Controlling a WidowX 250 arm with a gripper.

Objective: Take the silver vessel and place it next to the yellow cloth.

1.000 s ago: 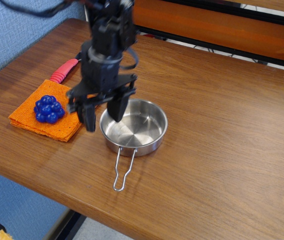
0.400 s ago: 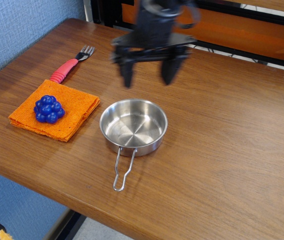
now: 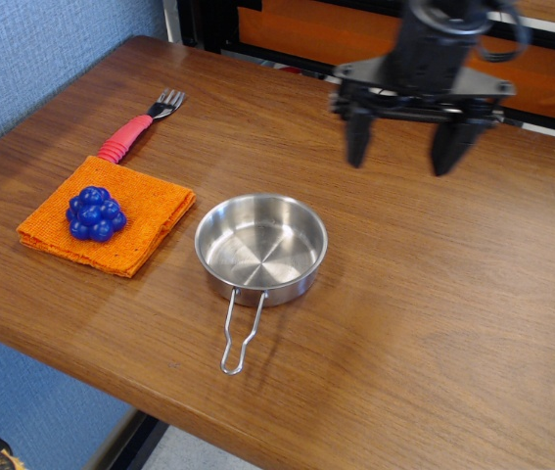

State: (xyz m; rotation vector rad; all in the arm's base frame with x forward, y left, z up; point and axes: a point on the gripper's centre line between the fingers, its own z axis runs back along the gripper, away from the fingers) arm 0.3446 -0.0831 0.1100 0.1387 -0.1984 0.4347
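My gripper (image 3: 406,147) hangs spread and empty above the brown wooden table (image 3: 434,294) (blue wall left); the silver vessel (image 3: 260,246) sits just beside the yellow cloth (image 3: 111,217)

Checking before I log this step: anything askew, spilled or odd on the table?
Nothing stands out. The shiny round steel pan sits upright beside the folded orange-yellow cloth, empty, handle toward the front edge. The blue bumpy toy rests on the cloth. The tool hangs open above the table.
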